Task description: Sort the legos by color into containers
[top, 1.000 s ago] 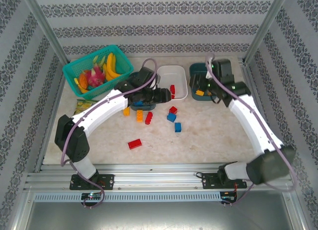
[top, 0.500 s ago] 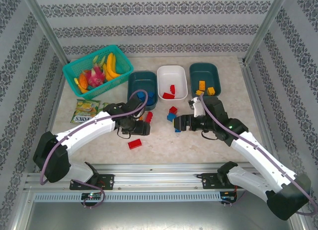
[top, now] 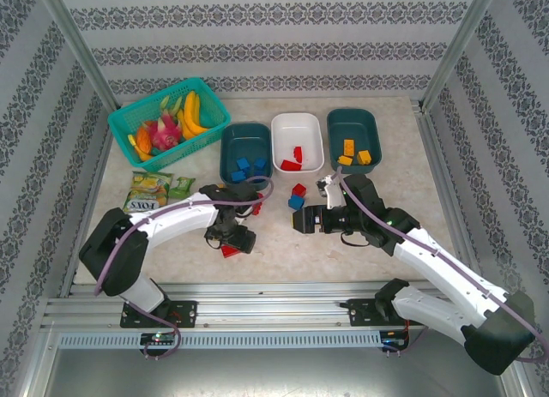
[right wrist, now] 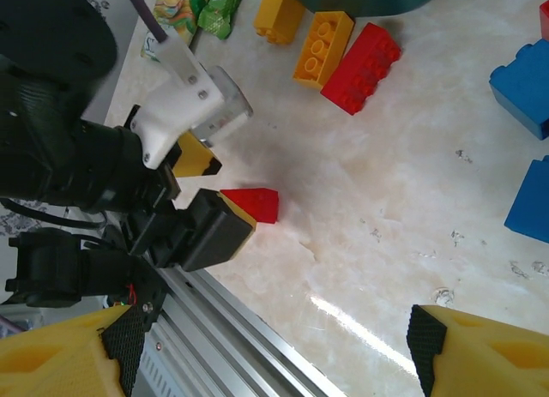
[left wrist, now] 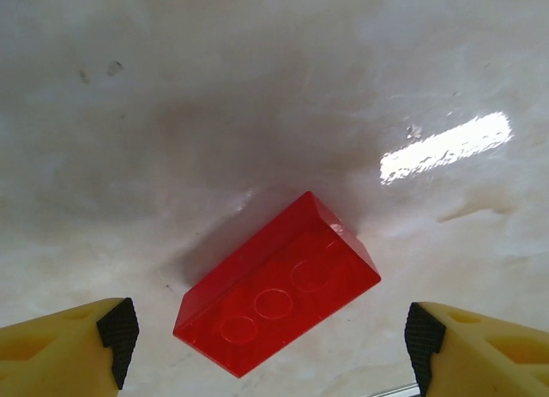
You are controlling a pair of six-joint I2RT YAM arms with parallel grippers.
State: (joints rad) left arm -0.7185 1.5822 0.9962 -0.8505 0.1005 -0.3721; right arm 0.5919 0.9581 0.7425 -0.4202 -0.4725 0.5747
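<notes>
Lower and nearer the front edge than half a second ago, the left gripper (top: 233, 240) is hovering over the lone red brick (left wrist: 279, 298), fingers spread to either side and touching nothing; the right gripper (top: 306, 219) is keeping much the same place beside the blue bricks (right wrist: 525, 80), likewise spread and empty. The brick is lying skew between the left pads, so the wrist probably needs turning to square them to its long sides before lowering; the white tray (top: 296, 129), holding reds, is waiting behind. The marbled tabletop (left wrist: 257, 71) is gleaming, likely slick; patterned walls (top: 274, 37) are enclosing the cell.
</notes>
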